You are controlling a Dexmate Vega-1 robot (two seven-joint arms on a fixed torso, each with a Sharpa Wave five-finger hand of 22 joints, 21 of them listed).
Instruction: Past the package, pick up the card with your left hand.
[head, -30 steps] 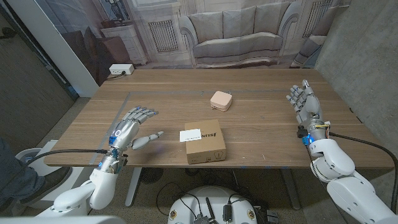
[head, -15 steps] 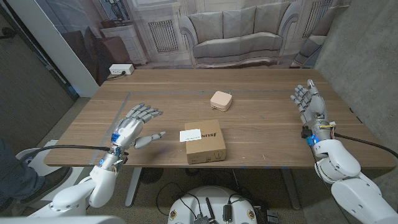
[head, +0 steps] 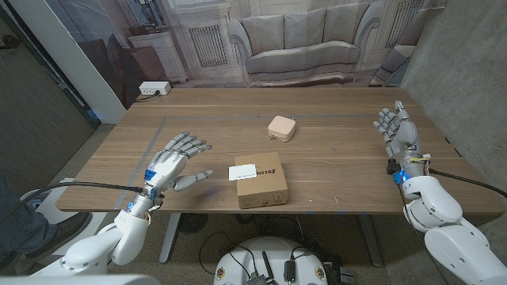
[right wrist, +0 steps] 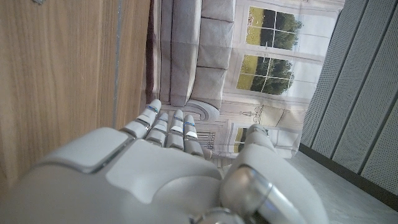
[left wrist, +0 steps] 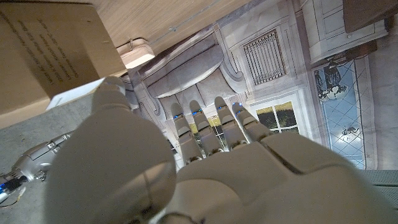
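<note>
A brown cardboard package (head: 261, 180) lies near the table's front edge, at the middle. A white card (head: 242, 172) lies on top of it, at its left edge. Beyond the package sits a small pinkish case (head: 282, 127). My left hand (head: 176, 158) hovers left of the card, fingers spread and holding nothing, a hand's width away from it. The left wrist view looks over my left hand (left wrist: 186, 168) at the package (left wrist: 37, 56), the card (left wrist: 78, 93) and the case (left wrist: 137, 55). My right hand (head: 398, 131) stands at the far right, fingers up and apart, empty.
The wooden table (head: 341, 170) has bare wood between the package and my right hand. A white power strip (head: 153, 89) lies on the table's back left corner. A person's leg (head: 16, 226) shows at the left edge, below the table.
My left hand has edged right towards the card. My right hand has drifted slightly right, towards the table's edge. The package, card and case have not moved.
</note>
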